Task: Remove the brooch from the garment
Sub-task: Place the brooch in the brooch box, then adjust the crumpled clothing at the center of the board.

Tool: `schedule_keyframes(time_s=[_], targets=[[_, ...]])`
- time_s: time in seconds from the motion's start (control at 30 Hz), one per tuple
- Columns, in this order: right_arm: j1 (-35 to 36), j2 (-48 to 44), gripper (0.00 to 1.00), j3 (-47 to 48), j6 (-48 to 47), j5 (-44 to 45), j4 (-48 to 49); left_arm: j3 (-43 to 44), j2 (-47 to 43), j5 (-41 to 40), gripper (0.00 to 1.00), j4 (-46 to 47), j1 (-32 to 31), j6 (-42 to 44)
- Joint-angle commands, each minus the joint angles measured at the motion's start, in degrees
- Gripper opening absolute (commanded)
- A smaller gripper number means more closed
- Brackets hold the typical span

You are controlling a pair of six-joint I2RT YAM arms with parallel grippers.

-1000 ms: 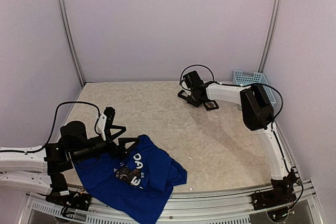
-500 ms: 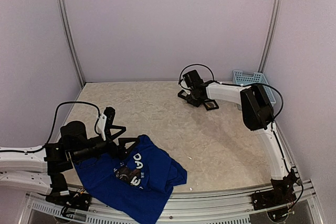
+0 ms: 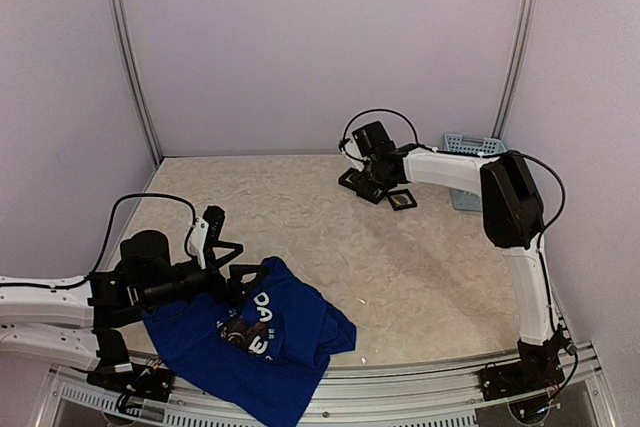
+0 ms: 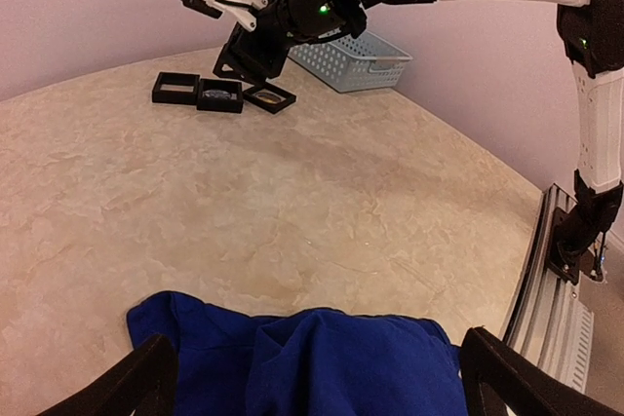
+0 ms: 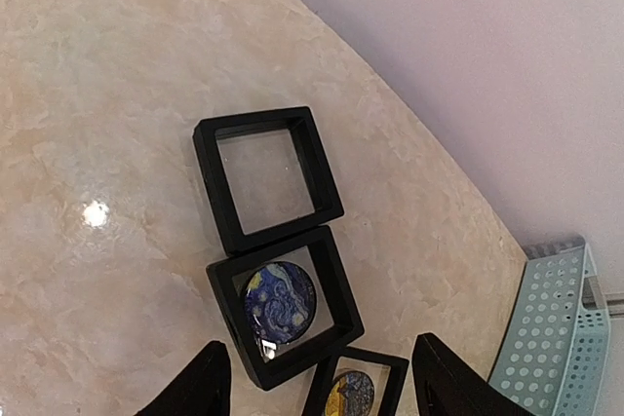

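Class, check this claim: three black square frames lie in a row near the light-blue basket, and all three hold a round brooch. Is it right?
Not all three. The right wrist view shows the frame farthest from the basket empty, the basket lying lower right; only the middle frame and the nearest frame hold a round brooch.

Between the fingers of the left hand [image 4: 327, 387], the garment [image 4: 331, 353] runs off the lower edge, its print hidden. Between those of the right hand [image 5: 322, 392], one black frame [image 5: 361, 358] is cut off; rightward, the basket [image 5: 551, 328] is clipped.
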Motion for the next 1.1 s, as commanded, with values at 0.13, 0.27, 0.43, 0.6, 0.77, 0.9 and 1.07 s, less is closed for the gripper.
schedule_keyframes(time_s=[0.13,0.27,0.43,0.6,0.77,0.9,1.07], targets=[[5.1,-17.4,0.65,-16.5,5.8,-4.9,8.5,3.2,4.8,2.5,0.99,-0.4,0.4,-1.1],[6.7,-26.3,0.64,-26.7,9.0,-9.2,11.3,4.7,8.3,2.8,0.99,-1.5,0.5,-1.5],[7.0,-36.8,0.62,-40.0,13.9,-21.5,16.4,7.0,9.9,4.6,0.99,-4.6,0.7,-1.7],[7.4,-42.7,0.59,-50.9,19.7,-35.4,23.8,9.2,8.0,6.4,0.99,-9.7,2.3,-2.1],[8.3,-42.5,0.57,-57.5,23.7,-46.2,30.1,8.4,2.3,11.0,0.99,-15.4,3.0,-1.1],[9.2,-40.2,0.56,-61.2,28.2,-54.2,38.7,6.1,-1.8,12.6,0.99,-21.6,3.2,0.0],[11.9,-38.7,0.55,-62.5,34.8,-53.8,41.3,-3.0,-7.3,12.9,0.99,-16.0,4.5,-2.8]])
